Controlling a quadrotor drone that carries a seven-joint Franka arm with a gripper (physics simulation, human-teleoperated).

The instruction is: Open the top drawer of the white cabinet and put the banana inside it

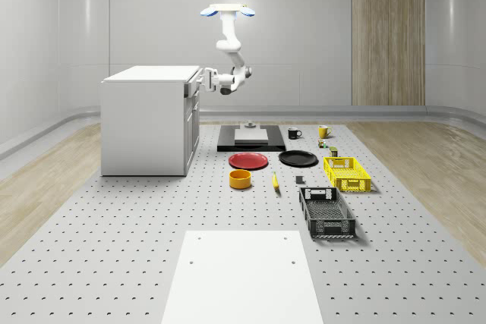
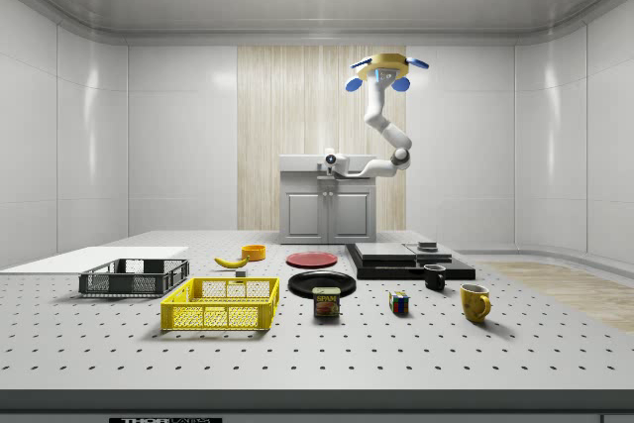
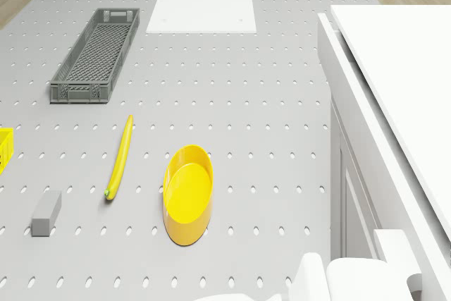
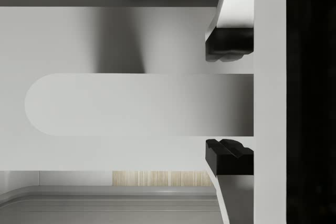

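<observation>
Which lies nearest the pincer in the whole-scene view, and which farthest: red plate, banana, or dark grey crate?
From the pincer at the cabinet's top drawer:
1. Red plate, on the table beside the cabinet.
2. Banana, farther forward.
3. Dark grey crate, farthest, toward the view's right.

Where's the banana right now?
The banana lies on the table in the whole-scene view, just right of the yellow bowl and in front of the red plate.

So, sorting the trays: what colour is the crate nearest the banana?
Dark grey crate, best in the drone view.
</observation>
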